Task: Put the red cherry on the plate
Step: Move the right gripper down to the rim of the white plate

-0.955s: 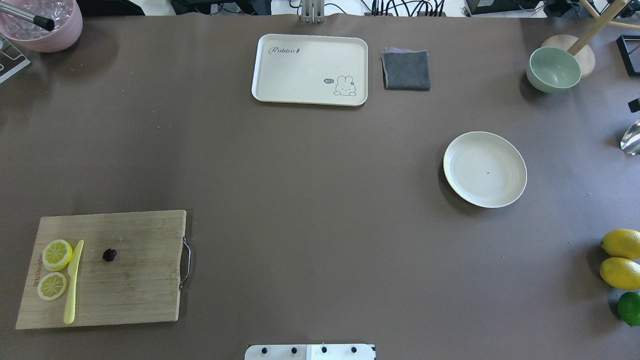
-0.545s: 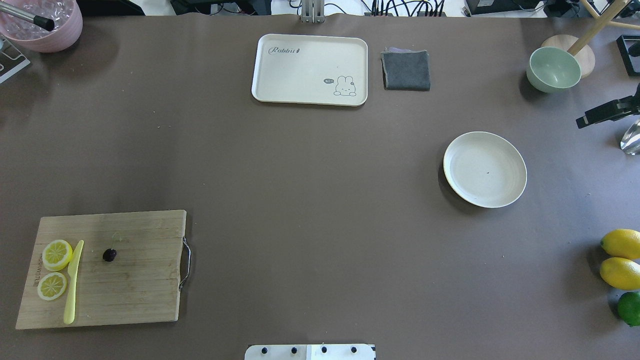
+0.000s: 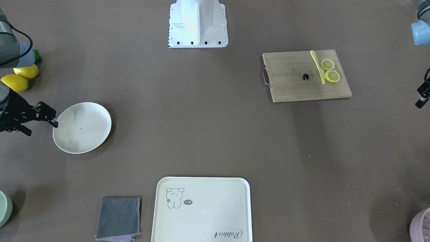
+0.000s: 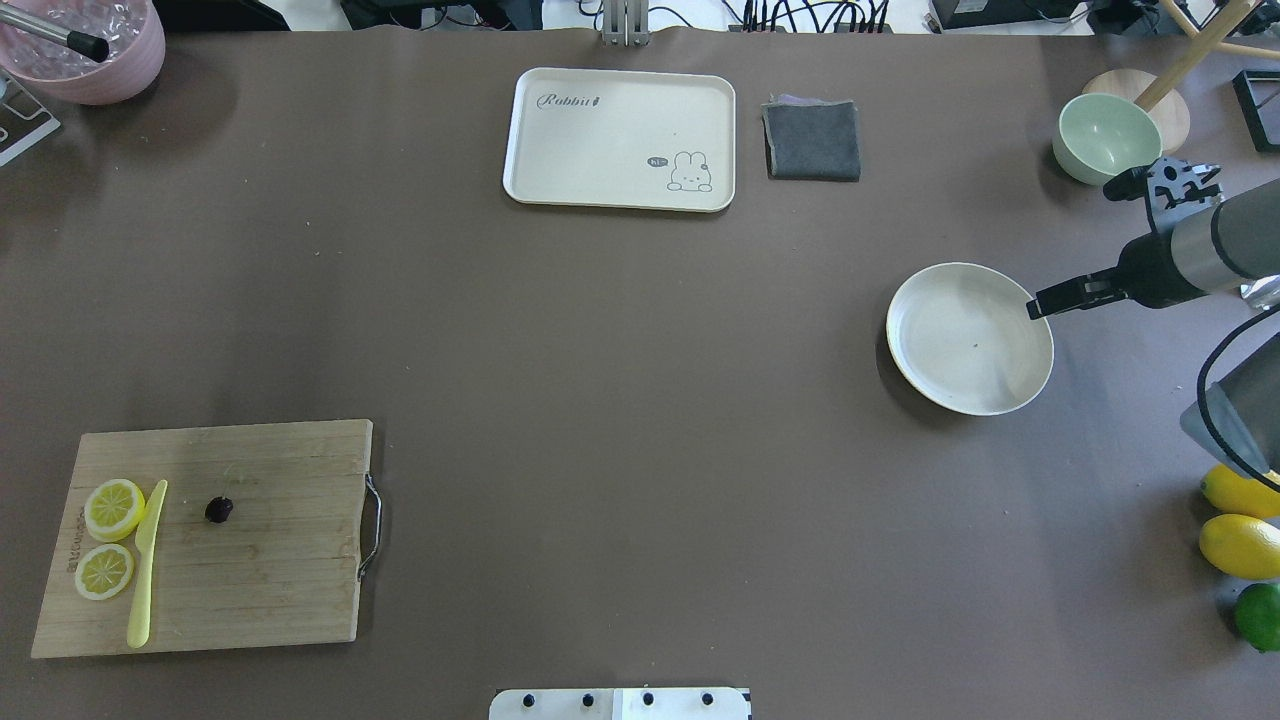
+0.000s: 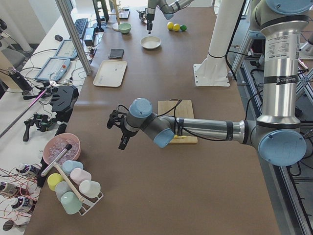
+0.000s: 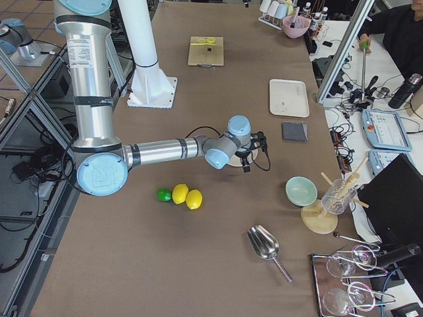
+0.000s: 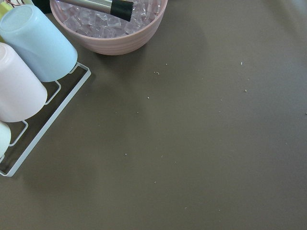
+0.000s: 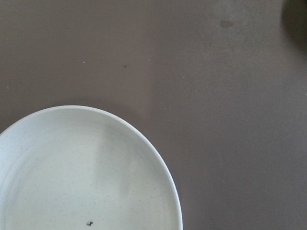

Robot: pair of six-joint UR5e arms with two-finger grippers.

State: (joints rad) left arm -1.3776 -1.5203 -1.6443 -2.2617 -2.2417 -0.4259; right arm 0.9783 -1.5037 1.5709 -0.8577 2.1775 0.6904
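The red cherry [image 4: 219, 509] [image 3: 305, 77], tiny and nearly black, lies on a wooden cutting board [image 4: 270, 560] at the near left, with no gripper near it. The round cream plate [image 4: 960, 350] [image 3: 82, 127] [image 8: 72, 167] sits on the right side of the table with only a dark speck in it. My right gripper [image 4: 1072, 250] [image 3: 42, 129] hangs open and holds nothing, one finger over the plate's outer rim. My left gripper [image 3: 421, 97] shows only at the front-facing view's edge, and in the exterior left view, off the board's outer side; it is open and empty.
Two lemon slices [image 4: 114, 508] and a yellow knife [image 4: 147, 565] share the board. A cartoon-print tray [image 4: 620, 138] and grey cloth [image 4: 812, 140] lie at the far middle. A green bowl [image 4: 1105, 135], whole lemons [image 4: 1240, 545], a pink bowl [image 4: 85, 45] and cups [image 7: 33, 48] line the table's ends.
My right arm has come in from the right edge, and its gripper now reaches the plate's rim. The cherry and plate have not moved.
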